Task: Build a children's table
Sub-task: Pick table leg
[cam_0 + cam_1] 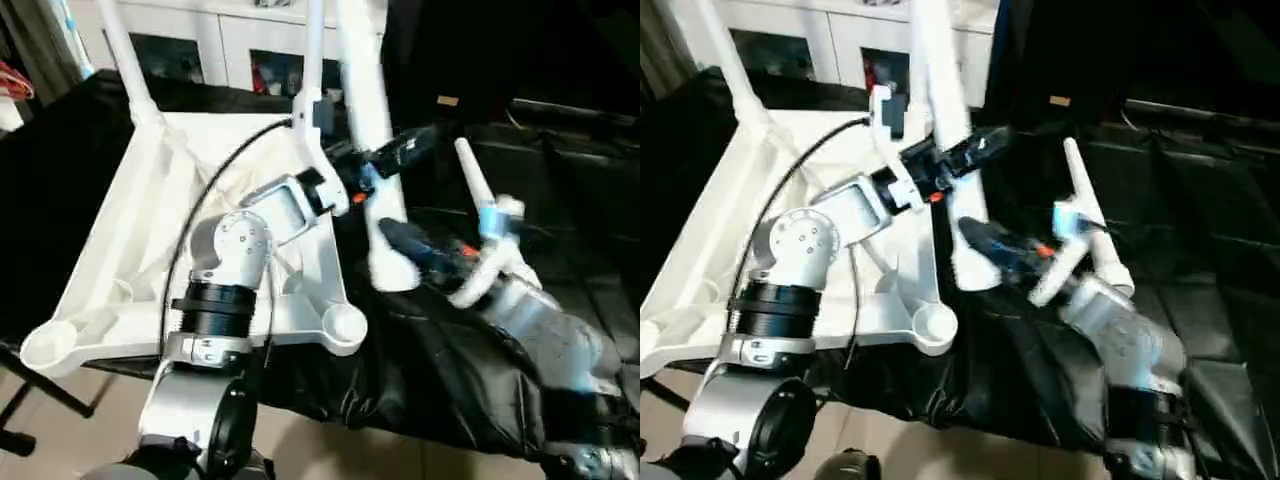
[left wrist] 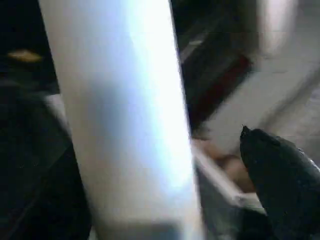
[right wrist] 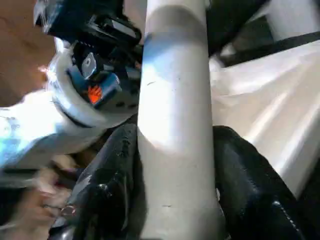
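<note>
The table top (image 1: 150, 250) is lying upside down on a black cloth (image 1: 470, 380), its ribbed underside facing up, spreading out to the left of and behind both grippers. Two legs are standing upright in its far corner sockets: one (image 1: 125, 60) well off to the left of the left gripper, the other (image 1: 313, 60) just behind it. The near right corner socket (image 1: 343, 325) is sitting open, just left of and below the right gripper.

A loose leg (image 1: 372, 130) is standing nearly upright over the cloth beside the top's right edge, between the two grippers. The right gripper (image 1: 400, 240) is pinching this leg near its lower end, one black finger (image 3: 112, 180) pressing on each side of the tube. The left gripper (image 1: 392, 155) is hovering higher up the same leg with its fingers spread wide; one fingertip (image 2: 280, 175) is showing beside the tube, apart from it.

A white cabinet (image 1: 230, 35) with glass doors is standing well beyond both grippers.
</note>
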You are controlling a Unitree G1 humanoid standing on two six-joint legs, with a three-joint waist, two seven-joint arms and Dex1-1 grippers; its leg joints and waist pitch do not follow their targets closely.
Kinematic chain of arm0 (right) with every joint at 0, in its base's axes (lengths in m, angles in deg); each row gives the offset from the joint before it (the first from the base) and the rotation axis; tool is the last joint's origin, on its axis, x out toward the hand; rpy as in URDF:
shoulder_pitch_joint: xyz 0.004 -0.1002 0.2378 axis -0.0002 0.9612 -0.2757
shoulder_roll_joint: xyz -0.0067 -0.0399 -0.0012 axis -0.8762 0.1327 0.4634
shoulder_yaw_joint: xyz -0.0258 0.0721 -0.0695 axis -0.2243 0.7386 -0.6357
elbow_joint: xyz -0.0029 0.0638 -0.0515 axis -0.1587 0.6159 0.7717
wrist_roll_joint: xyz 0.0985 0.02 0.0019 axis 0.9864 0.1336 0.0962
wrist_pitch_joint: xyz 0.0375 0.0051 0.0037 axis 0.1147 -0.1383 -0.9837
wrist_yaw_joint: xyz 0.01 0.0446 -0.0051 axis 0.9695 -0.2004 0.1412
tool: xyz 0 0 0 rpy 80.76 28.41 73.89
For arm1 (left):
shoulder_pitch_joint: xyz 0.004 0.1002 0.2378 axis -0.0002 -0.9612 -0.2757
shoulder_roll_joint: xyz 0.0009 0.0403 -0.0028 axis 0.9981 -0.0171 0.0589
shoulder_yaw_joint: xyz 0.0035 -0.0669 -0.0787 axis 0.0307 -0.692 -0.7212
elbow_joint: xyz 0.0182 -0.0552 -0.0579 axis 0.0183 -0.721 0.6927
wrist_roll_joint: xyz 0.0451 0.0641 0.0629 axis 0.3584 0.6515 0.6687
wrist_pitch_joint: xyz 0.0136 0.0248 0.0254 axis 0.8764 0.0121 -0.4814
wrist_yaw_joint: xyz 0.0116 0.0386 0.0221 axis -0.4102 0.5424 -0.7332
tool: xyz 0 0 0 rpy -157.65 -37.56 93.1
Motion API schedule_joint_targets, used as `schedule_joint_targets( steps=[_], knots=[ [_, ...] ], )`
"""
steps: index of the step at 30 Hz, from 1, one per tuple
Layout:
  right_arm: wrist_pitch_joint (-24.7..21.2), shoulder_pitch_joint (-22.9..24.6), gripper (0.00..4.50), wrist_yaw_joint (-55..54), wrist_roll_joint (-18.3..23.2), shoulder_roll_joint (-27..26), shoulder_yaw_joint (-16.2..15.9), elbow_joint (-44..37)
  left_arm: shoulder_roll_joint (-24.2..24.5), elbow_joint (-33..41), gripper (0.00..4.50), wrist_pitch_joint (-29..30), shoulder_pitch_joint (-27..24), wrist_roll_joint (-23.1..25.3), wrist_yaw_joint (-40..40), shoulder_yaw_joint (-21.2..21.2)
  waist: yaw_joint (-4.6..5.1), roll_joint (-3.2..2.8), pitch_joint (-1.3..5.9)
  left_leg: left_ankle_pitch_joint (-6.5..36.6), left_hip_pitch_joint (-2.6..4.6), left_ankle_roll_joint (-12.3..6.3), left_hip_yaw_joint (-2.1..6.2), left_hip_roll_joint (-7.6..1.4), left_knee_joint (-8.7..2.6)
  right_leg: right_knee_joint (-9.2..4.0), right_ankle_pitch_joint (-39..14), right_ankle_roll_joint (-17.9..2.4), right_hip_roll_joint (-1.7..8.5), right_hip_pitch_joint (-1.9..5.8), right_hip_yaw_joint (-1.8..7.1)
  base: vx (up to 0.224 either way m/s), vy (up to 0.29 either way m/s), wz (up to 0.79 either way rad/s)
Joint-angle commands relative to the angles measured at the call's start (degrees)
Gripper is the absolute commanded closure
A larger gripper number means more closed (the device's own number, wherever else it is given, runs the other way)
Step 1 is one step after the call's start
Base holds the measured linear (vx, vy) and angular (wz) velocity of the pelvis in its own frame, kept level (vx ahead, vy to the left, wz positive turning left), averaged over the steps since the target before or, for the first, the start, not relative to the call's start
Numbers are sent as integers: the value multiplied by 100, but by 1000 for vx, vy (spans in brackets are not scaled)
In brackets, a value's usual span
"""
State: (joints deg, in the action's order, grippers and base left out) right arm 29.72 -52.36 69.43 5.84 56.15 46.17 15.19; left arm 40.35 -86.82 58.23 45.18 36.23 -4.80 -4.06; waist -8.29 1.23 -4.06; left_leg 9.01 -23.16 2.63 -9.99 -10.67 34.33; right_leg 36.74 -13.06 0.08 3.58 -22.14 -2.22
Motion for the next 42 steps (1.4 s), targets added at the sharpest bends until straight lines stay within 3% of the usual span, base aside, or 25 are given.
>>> schedule_joint_targets(
  steps=[1, 5, 6, 8, 11, 15, 20, 22, 23, 24, 25, 28, 29, 31, 33, 37, 40, 42],
  knots=[
    [212, -144, 259, -338, -275, -49, -151, -211, -2, -151, 48, -116, 219, 176, 309, -45, -4, 119, 443, 528, 165, 5, 63, -229, -388, -486, -357, -897, 473, 238, 223, 0, 0, 0],
    [588, -355, 259, -1127, -888, -235, -488, -261, -61, -466, 85, -466, 429, 284, 855, -317, 10, 86, 455, 448, 165, 69, 76, -234, -389, -447, -78, -917, 458, 239, 215, 0, 0, 0],
    [611, -360, 259, -1160, -923, -245, -513, -273, -66, -480, 91, -485, 438, 294, 886, -332, 29, 106, 462, 424, 164, 61, 76, -225, -389, -441, 9, -915, 449, 251, 212, 0, 0, 0],
    [897, -338, 259, -1333, -1331, -286, -847, -459, -143, -660, 114, -720, 524, 302, 1178, -515, 20, 88, 462, 382, 175, 40, 73, -226, -381, -424, 240, -933, 448, 258, 217, 0, 0, 0],
    [1023, -291, 259, -1349, -1511, -278, -1025, -531, -171, -717, 138, -815, 557, 257, 1303, -631, 17, 101, 469, 372, 159, -7, 73, -218, -372, -407, 437, -984, 449, 283, 213, 0, 0, 0],
    [1195, -198, 259, -1467, -1677, -332, -1291, -558, -188, -780, 172, -892, 601, 121, 1376, -821, 20, 75, 464, 479, 175, -34, 74, -225, -374, -422, 374, -1018, 449, 276, 219, 0, 0, 0],
    [1238, -193, 259, -1665, -1777, -388, -1310, -525, -251, -598, 208, -812, 506, 71, 1227, -730, 24, 86, 462, 534, 174, -38, 75, -227, -377, -418, 296, -1056, 449, 279, 220, 0, 0, 0],
    [1162, -221, 259, -1661, -1660, -460, -1237, -484, -280, -510, 230, -744, 472, -35, 1166, -764, 30, 85, 462, 552, 177, -48, 73, -234, -378, -410, 282, -1108, 456, 274, 219, 0, 0, 0],
    [1155, -243, 203, -1613, -1640, -448, -1233, -468, -267, -496, 237, -716, 467, -71, 1118, -778, 33, 96, 462, 538, 174, -54, 70, -230, -375, -413, 290, -1112, 452, 275, 219, 0, 0, 0],
    [1154, -271, 203, -1577, -1632, -424, -1220, -443, -247, -506, 242, -685, 469, -99, 1078, -795, 33, 89, 463, 527, 177, -64, 71, -231, -375, -410, 298, -1117, 452, 273, 218, 0, 0, 0],
    [1078, -329, 189, -1471, -1513, -374, -1137, -404, -194, -524, 251, -657, 470, -117, 949, -782, 36, 119, 460, 494, 179, -92, 63, -227, -371, -412, 326, -1096, 440, 279, 220, 0, 0, 0],
    [1003, -386, 167, -1340, -1376, -287, -1079, -382, -107, -534, 261, -644, 468, -98, 717, -713, 27, 106, 468, 381, 179, -143, 64, -228, -358, -388, 410, -1126, 445, 274, 216, 0, 0, 0],
    [844, -465, 155, -935, -1182, -55, -1060, -312, 13, -444, 262, -512, 421, -160, 233, -550, 30, 139, 462, 380, 180, -159, 57, -215, -357, -395, 409, -1135, 437, 286, 213, 0, 0, 0],
    [753, -492, 136, -753, -1085, 41, -1038, -283, 72, -377, 262, -432, 387, -196, 1, -447, 8, 139, 461, 359, 176, -202, 54, -228, -352, -380, 410, -1147, 450, 290, 219, 0, 0, 0],
    [453, -570, 113, -257, -804, 271, -1018, -207, 229, -173, 263, -284, 312, -266, -577, -180, 7, 176, 467, 327, 174, -229, 50, -231, -351, -377, 452, -1183, 450, 288, 210, 0, 0, 0],
    [-65, -682, 106, 730, -252, 654, -1064, -117, 496, 171, 264, -32, 202, -484, -1645, 165, -8, 155, 466, 326, 172, -266, 44, -232, -338, -362, 489, -1323, 453, 295, 205, 0, 0, 0],
    [-352, -630, 106, 1711, 71, 1116, -1322, -196, 836, 542, 264, 216, 37, -699, -2735, 602, -18, 193, 463, 339, 171, -294, 37, -234, -330, -358, 410, -1376, 456, 307, 197, 0, 0, 0],
    [-398, -593, 106, 2048, 104, 1300, -1478, -225, 912, 649, 264, 275, 20, -770, -3011, 697, -21, 185, 458, 350, 169, -281, 34, -240, -331, -360, 331, -1373, 459, 300, 202, 0, 0, 0]
  ],
)
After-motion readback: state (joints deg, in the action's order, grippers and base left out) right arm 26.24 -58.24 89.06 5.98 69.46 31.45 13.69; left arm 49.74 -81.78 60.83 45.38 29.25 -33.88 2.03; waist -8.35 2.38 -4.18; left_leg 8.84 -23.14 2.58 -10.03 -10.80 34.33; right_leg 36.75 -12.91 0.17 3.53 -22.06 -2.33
